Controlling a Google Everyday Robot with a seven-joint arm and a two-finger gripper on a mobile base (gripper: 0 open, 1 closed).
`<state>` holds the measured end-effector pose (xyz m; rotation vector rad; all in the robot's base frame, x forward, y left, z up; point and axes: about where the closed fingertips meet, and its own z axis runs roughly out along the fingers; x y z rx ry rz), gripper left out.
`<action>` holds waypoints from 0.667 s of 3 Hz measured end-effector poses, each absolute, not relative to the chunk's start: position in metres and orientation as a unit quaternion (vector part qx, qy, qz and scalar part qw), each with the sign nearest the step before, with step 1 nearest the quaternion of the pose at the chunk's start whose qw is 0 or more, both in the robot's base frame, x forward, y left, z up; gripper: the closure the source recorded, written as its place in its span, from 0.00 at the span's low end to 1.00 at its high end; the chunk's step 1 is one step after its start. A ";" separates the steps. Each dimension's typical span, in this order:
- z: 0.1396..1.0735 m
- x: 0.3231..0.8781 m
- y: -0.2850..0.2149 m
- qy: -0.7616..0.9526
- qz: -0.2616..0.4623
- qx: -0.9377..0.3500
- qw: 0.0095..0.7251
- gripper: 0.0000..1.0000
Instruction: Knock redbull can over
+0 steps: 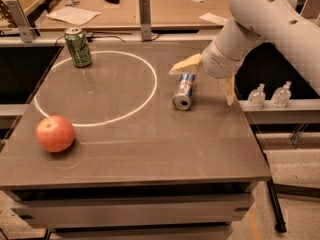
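The redbull can [184, 90] lies on its side on the grey table [150, 149], right of the white circle, its silver end facing the camera. My gripper [206, 77] hangs just above and behind the can, right of centre. It is open: one pale finger [184, 64] points left over the can, the other [228, 89] points down to the can's right. Neither finger holds the can. The white arm reaches in from the upper right.
A green can [78, 47] stands upright at the table's far left, on the white circle's line [145, 96]. A red apple [55, 133] lies at the front left. Two small clear bottles [269, 95] stand on a ledge to the right. A metal post [145, 11] stands behind the table.
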<state>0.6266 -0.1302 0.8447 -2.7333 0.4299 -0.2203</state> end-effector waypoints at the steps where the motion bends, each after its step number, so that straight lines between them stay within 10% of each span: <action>1: 0.852 0.625 -0.125 0.167 -0.057 -0.957 0.230 0.00; 2: 0.869 0.624 -0.128 0.226 0.015 -0.914 0.336 0.00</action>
